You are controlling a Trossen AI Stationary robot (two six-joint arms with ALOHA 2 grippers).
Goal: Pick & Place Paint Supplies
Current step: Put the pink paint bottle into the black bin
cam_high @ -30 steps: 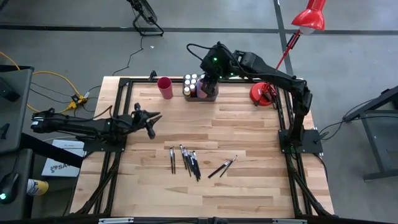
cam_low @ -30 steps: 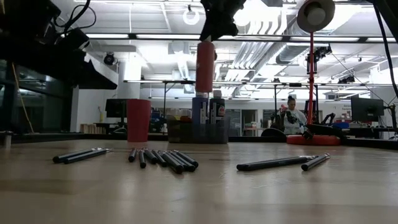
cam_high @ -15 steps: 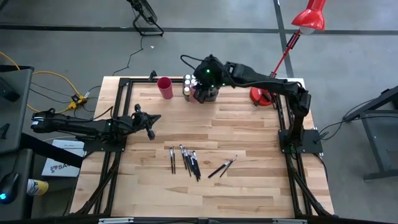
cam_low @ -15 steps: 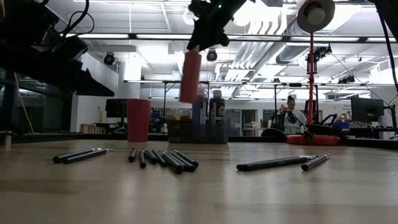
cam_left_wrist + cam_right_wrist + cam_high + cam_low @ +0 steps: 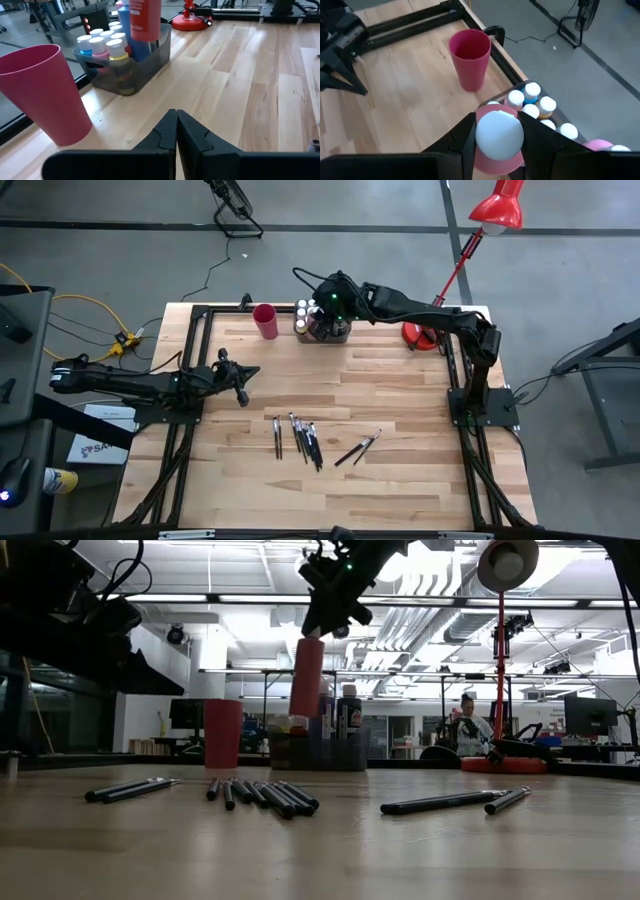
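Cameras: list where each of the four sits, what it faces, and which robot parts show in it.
High: overhead, straight down on the table; both arms.
Low: table height, across the paintbrushes to the grey tray; the right gripper overhead.
Left wrist: past the left gripper, fingers shut, toward the red cup.
Right wrist: down past the right gripper shut on the pink bottle.
Shared: cup and tray show in all four.

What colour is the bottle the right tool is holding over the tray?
Pink-red bottle with a white cap, held by the right tool; clearest in the right wrist view.
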